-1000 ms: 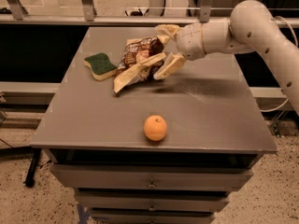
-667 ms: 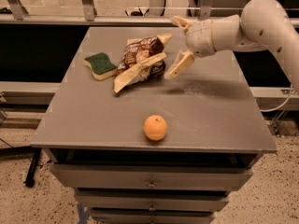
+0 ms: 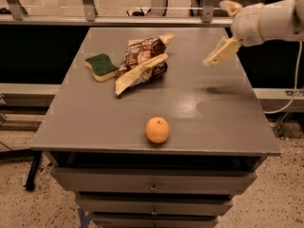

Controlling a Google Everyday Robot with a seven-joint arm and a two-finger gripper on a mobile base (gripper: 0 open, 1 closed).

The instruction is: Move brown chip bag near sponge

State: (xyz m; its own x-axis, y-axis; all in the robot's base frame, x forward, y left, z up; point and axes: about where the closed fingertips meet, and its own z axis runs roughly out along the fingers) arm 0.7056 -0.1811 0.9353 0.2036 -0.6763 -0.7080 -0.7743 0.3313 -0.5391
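Arm (image 3: 278, 18) reaching in from right, end effector (image 3: 216, 32) hovering above bench (image 3: 213, 113), fingers apart, empty; bag (image 3: 142, 61) lying beside sponge (image 3: 101, 66).

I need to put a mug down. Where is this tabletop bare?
Bare: the table's right half, from the brown chip bag to the right edge, below the open gripper hovering at back right; also the front-left corner, left of the orange. Crowded: back left, where the sponge lies close beside the bag.
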